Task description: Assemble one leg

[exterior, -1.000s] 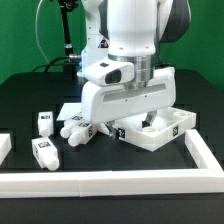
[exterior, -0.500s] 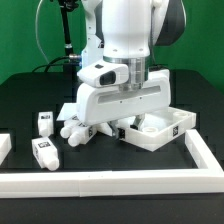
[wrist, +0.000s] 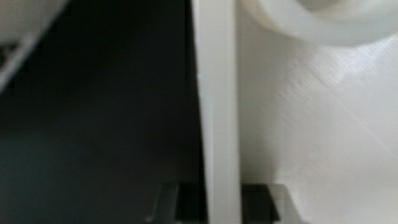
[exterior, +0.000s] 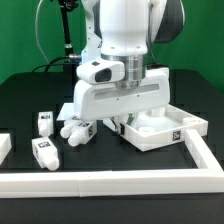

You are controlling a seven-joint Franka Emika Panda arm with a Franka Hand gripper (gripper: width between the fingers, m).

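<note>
Nearest, a leg [exterior: 42, 152] lies loose on the black table [exterior: 25, 105], with other legs [exterior: 75, 130] just beyond, none held. Farther back the gripper [wrist: 221, 200] seems clamped, nearly closed, on the rim of the tabletop [exterior: 165, 135]

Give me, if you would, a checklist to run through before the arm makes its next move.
1. Fingers on either side of the tabletop rim: ok.
2. Leg picked up: not ok; the nearest leg lies loose.
3. Tabletop's round socket in the wrist view: ok.
4. Tabletop sitting flat: cannot tell; the arm hides much of it.
5. Clearance to the white border: cannot tell.
</note>
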